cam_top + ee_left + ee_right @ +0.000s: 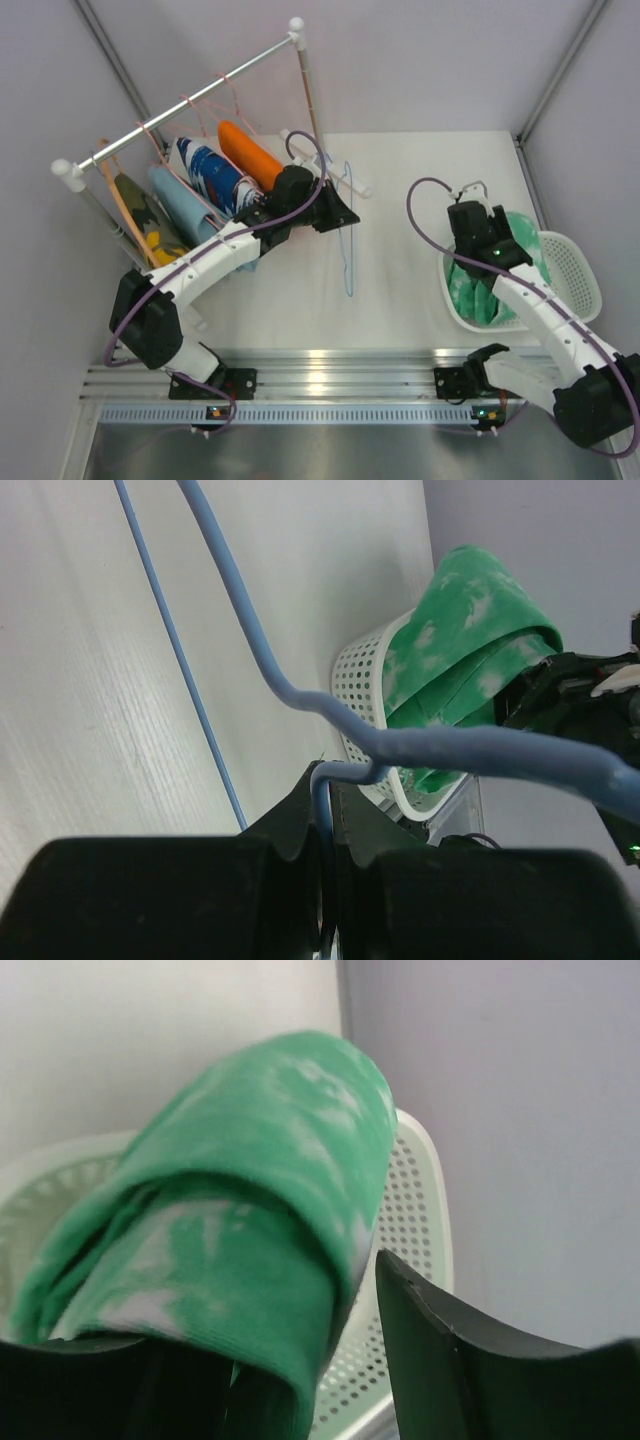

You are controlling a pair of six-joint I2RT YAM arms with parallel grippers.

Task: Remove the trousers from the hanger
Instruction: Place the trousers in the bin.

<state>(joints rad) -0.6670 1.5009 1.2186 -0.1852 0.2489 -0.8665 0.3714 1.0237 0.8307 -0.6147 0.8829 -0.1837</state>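
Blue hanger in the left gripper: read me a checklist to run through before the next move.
1. Grip: left gripper shut on the blue hanger: ok.
2. Hanger bare of cloth: ok.
3. Drop spot: green trousers over the white basket: ok.
4. Release: right gripper free of the green trousers: not ok, cloth drapes over one finger.
5. Job finished: not ok; orange trousers, patterned trousers, light blue trousers and camouflage trousers hang on the rack.

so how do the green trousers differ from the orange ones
The green trousers lie bunched in the white basket, off any hanger; the orange trousers hang from the rail. Green is mottled with white, orange is plain. Both are small cloth trousers.
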